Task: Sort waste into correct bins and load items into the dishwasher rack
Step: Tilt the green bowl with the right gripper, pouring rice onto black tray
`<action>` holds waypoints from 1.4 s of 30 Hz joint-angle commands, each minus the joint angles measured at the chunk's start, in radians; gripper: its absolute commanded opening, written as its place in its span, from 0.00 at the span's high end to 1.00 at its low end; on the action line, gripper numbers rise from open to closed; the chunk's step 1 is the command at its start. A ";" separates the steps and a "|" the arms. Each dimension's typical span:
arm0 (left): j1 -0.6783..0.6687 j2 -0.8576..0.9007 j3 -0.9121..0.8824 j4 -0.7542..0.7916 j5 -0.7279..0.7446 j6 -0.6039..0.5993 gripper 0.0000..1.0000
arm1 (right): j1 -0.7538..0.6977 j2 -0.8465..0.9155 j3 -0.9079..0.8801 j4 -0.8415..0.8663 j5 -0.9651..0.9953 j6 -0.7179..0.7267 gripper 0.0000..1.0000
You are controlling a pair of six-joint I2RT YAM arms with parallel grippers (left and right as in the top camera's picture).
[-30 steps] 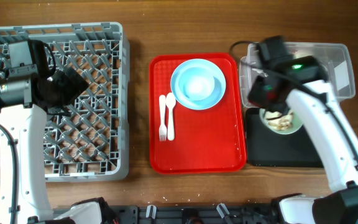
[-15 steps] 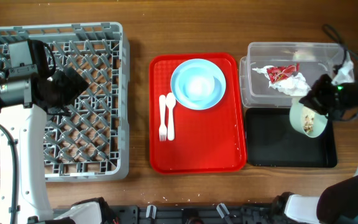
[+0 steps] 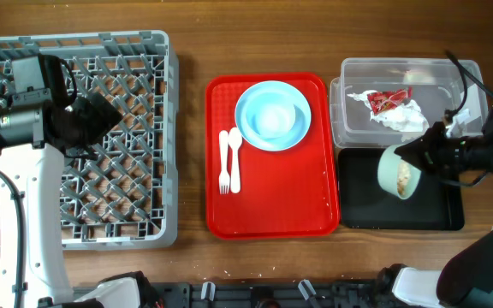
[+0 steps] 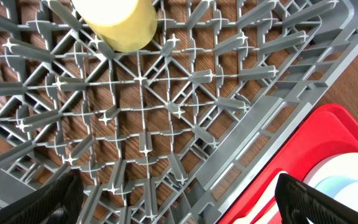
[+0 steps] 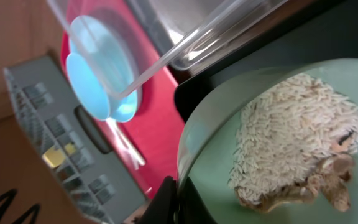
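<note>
R gripper clamps the rim of the pale green bowl, held tilted over the black tray just right of the red tray. Rice crumbs are heaped inside the bowl. Behind the black tray, also right of the red tray, the clear tub holds the crumpled napkin and red wrapper. On the red tray, the blue plate sits at the end far from the robot, w/ white fork and spoon side by side near its left edge. Left of the red tray, L gripper hangs over the grey rack, fingers spread wide. The yellow cup sits among the pegs, apart from them.
</note>
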 commanded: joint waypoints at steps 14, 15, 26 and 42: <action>0.005 -0.009 0.012 0.000 0.001 -0.013 0.00 | -0.019 0.126 -0.130 0.063 -0.339 -0.047 0.96; 0.005 -0.009 0.012 0.000 0.001 -0.013 0.00 | -0.029 0.139 -0.130 0.050 -0.351 -0.047 0.96; 0.005 -0.009 0.012 0.000 0.001 -0.013 0.00 | -0.231 0.180 -0.130 -0.022 -0.440 -0.151 0.96; 0.005 -0.009 0.012 0.000 0.001 -0.013 0.00 | -0.241 0.303 -0.129 -0.195 -0.526 -0.386 0.96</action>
